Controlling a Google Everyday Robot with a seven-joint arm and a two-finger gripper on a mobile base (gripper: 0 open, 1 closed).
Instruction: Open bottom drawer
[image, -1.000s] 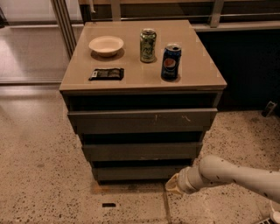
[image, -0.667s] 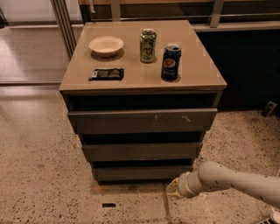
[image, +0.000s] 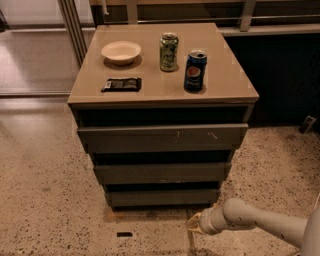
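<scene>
The bottom drawer is the lowest, narrowest dark grey front of the tan-topped cabinet, plain and unmarked. It sits slightly forward, like the two fronts above it, with a dark gap over it. My gripper is low above the floor, just in front of and below the drawer's right end. It hangs on a white arm that comes in from the lower right.
On the cabinet top stand a white bowl, a green can, a blue Pepsi can and a black snack packet. The top front has pale scratch marks. Speckled floor surrounds the cabinet; a dark wall stands at the right.
The arm has moved down towards the floor in front of the cabinet. The drawers have not moved.
</scene>
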